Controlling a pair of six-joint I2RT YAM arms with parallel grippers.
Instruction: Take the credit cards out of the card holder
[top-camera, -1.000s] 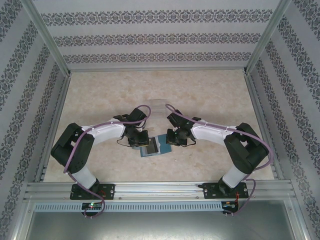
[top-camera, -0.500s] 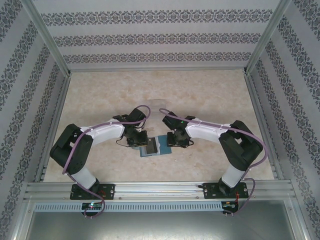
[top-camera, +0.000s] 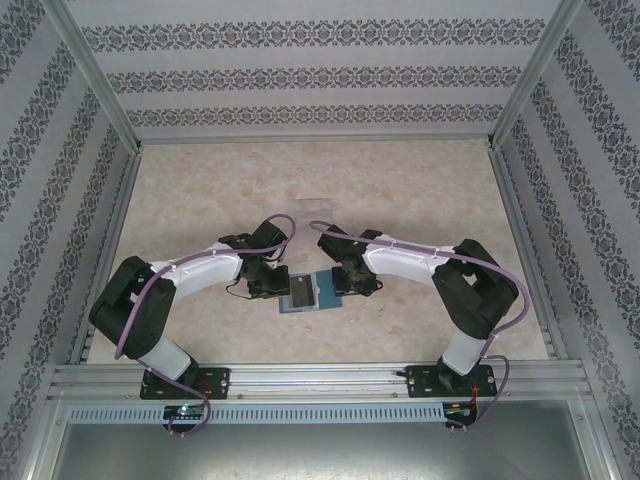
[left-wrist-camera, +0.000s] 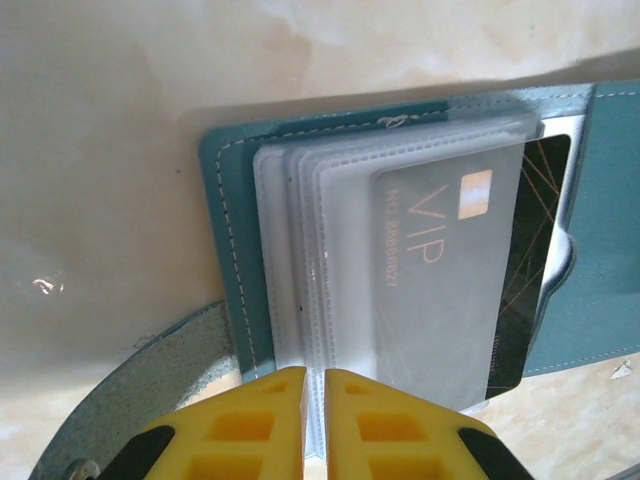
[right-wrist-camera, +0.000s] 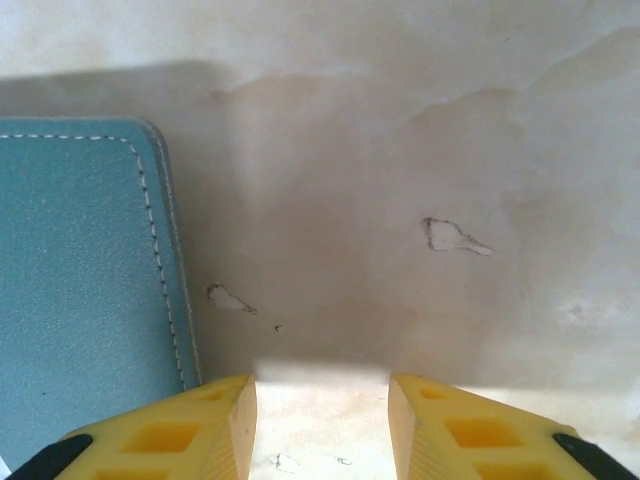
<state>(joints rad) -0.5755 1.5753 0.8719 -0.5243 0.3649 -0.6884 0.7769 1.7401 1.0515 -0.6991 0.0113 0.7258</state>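
At the strap-side edge of the open teal card holder (top-camera: 312, 292), the left gripper (left-wrist-camera: 313, 420) has its yellow fingers pressed together on the rim of the clear plastic sleeves (left-wrist-camera: 330, 250) that fan out from the holder's inner panel. The strap tab (left-wrist-camera: 150, 390) curls away from that same edge, beside the fingers. Inside the top sleeve sits a black credit card marked VIP (left-wrist-camera: 440, 300), with thin gold lines (left-wrist-camera: 535, 200) on its bare end, which sticks out towards the holder's fold.

On the far side of the holder from the strap, the right gripper (right-wrist-camera: 322, 420) hovers over the bare table (right-wrist-camera: 450, 150), just beside the outer corner of the other panel, with its jaws apart and nothing between them.

Judged from this, the task is at an early stage. The holder lies opened flat and the sleeve stack is pinned, but the one visible card is in its pocket and none lies outside the holder. What remains is to get a grip on each card's edge and slide it out.
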